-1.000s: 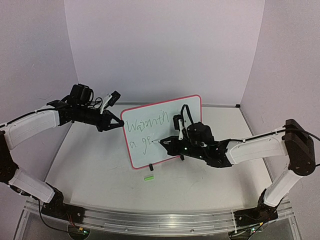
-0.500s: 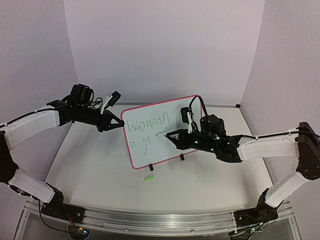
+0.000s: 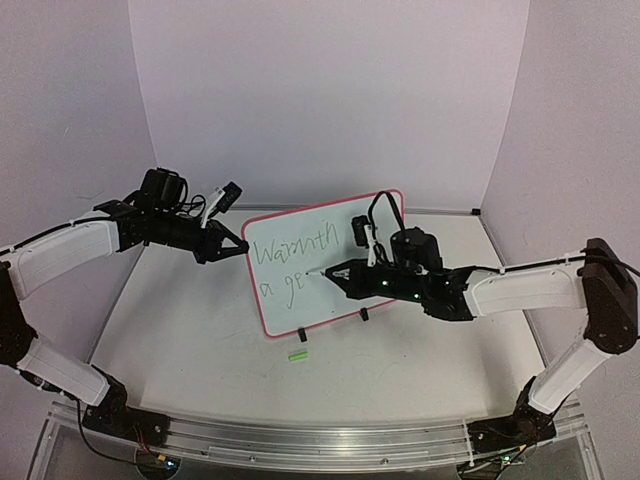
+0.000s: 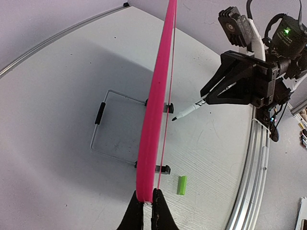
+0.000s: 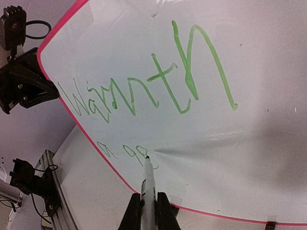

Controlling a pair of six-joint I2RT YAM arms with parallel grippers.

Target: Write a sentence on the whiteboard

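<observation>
Mid-table on the propped whiteboard (image 3: 300,210), the sentence (image 3: 290,245) is only at "Warmth" plus "a ge", left gripper (image 3: 238,247) pinching its edge, right gripper (image 3: 340,270) clamped on the marker (image 5: 148,179), so probably plenty left.

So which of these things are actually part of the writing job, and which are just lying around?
In use: the whiteboard, pinched at its edge by the left tool; the sentence in green, so far "Warmth" plus a few letters; the marker, held in the right tool.
Lying about: the small green cap on the table in front of the board.
</observation>
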